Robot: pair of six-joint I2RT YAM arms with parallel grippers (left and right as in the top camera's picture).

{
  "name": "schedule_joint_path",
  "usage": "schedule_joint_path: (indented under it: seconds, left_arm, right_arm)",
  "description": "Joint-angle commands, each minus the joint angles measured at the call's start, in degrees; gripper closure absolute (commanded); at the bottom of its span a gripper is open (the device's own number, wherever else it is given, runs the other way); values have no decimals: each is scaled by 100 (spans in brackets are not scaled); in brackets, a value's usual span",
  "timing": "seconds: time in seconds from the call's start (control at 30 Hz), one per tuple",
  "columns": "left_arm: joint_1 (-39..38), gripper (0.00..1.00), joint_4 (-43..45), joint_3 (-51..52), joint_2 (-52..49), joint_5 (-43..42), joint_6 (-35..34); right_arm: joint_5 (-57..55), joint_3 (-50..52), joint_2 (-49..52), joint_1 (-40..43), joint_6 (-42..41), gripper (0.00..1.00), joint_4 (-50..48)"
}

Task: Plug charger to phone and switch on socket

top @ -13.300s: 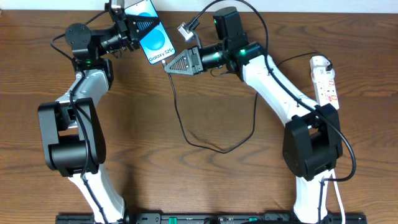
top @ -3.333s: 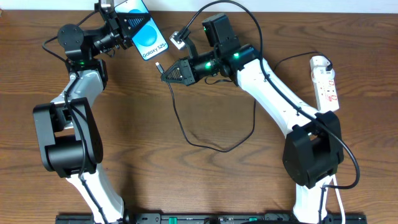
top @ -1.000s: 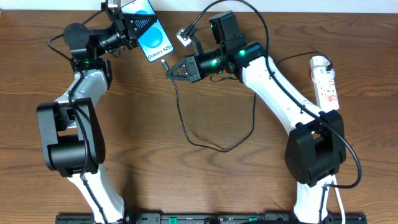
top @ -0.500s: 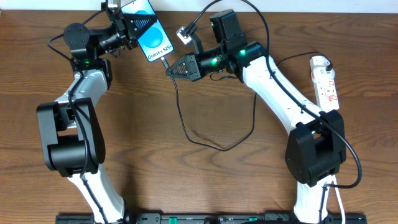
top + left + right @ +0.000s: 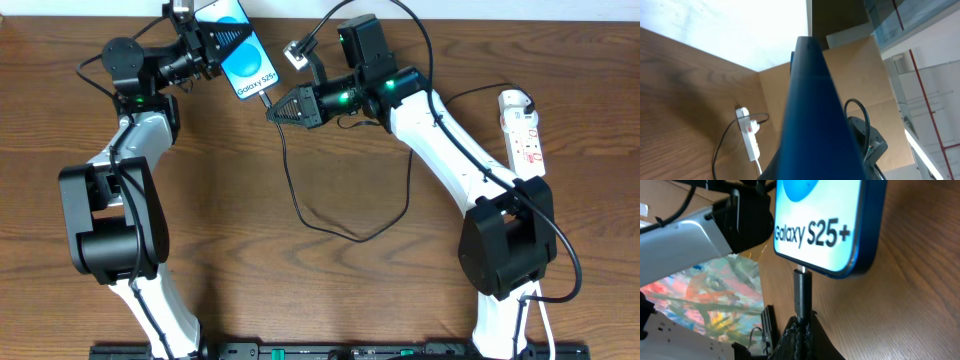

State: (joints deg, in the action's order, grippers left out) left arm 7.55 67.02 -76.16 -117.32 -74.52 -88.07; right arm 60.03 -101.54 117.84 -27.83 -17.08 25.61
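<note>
The step in hand is the plugging-in. The left claw (image 5: 222, 42) is clenched on the phone (image 5: 250, 62) and holds it above the far edge of the desk (image 5: 230, 250), screen up and tilted, with its bottom edge turned toward the other arm. The right claw (image 5: 272, 110) is clenched on the charger (image 5: 802, 295) just behind its plug, with the cable trailing down from it in a long loop across the desk.

In the right wrist view the plug stands in line with the port in the phone's bottom edge, and its tip meets the edge. A thin bright sliver of metal shows at the joint, so I judge the plug to be at the mouth of the port or only partly in, not fully home.

The next move looks like a short straight push along the plug's own axis, with the left claw bracing the phone against it. Any sideways drift could jam the tip or lever the phone in its grip.

The socket (image 5: 524, 135) lies flat near the desk's right edge, well apart from both claws. Its switch is untouched, so that half of the task is not yet begun. The right arm is the nearer one for it, once it lets go of the charger.
</note>
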Motion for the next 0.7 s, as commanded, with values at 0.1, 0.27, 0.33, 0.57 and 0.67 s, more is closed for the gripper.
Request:
schedule_joint_path:
  seconds: [0.1, 0.27, 0.33, 0.57, 0.67]
  left_arm:
    - [-129, 93, 55, -44, 74, -149, 144]
    - [-184, 93, 55, -44, 74, -317, 251]
    - [-219, 93, 55, -44, 74, -422, 256]
    - [-205, 93, 52, -44, 74, -455, 254]
    - [-146, 92, -66, -44, 72, -459, 275]
  right_arm:
    - [-13, -46, -15, 52, -332, 99, -358]
    - [-116, -46, -15, 52, -378, 99, -358]
    - [-164, -46, -15, 55, -396, 99, -378]
    - [-162, -46, -15, 52, -409, 98, -313]
    - [-361, -46, -15, 79, -332, 78, 175]
